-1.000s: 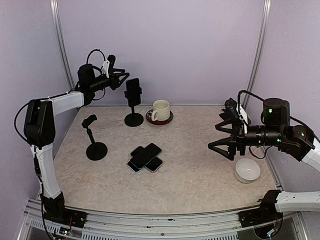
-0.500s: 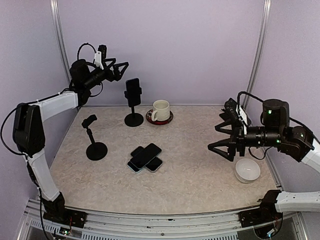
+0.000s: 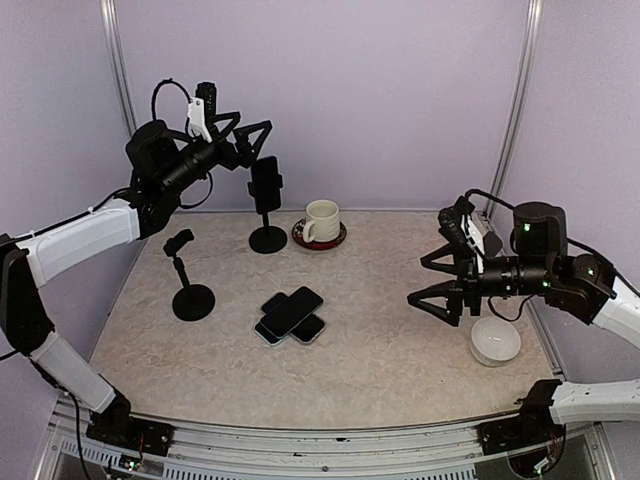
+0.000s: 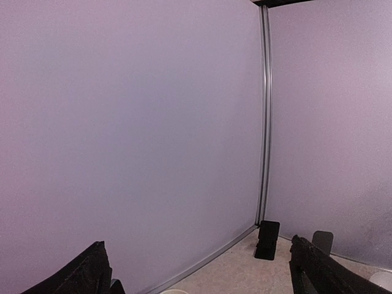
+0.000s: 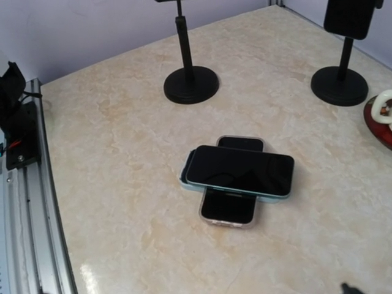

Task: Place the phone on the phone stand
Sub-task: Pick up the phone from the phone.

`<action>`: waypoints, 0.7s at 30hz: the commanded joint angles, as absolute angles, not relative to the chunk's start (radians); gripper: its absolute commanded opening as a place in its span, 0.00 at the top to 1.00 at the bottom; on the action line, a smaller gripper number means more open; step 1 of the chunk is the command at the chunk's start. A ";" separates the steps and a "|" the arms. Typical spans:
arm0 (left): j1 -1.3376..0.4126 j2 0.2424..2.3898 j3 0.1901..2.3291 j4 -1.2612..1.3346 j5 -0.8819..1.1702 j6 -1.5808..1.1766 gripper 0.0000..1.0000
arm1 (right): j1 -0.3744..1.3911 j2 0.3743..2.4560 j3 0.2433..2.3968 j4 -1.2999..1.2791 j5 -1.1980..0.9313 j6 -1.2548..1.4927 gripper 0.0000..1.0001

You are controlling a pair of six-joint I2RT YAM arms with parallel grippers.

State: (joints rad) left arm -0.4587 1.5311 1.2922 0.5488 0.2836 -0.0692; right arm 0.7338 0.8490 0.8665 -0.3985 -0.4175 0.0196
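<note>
Dark phones [image 3: 291,313] stacked mid-table, stand [image 3: 192,295] near L edge, bowl [image 3: 496,340] R edge

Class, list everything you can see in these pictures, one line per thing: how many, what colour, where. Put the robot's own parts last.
Empty black round-based phone stand: one, black, table's left side.
Occupied black phone stand: one, black, back of table.
Dark upright phone: one, black, on the occupied stand.
Flat crossed phones: three, dark screens, pale cases, table centre, one lying crosswise to the others.
White ceramic mug: one, white, back centre.
Dark red saucer: one, under the mug.
White round bowl: one, white, right side.
Beige marbled tabletop: one.
Left arm's fingers: two, black, open, raised beside the upright phone.
Right arm's fingers: two, black, open, above the table near the bowl.
</note>
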 commanded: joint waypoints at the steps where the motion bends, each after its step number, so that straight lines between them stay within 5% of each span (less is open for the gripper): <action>1: -0.507 1.517 1.269 0.465 0.246 -0.030 0.01 | 0.722 0.862 0.862 -0.349 -0.448 0.020 0.00; 21: -0.721 1.430 0.989 0.382 -0.020 -0.008 0.01 | 0.721 0.867 0.839 -0.307 -0.480 0.038 0.00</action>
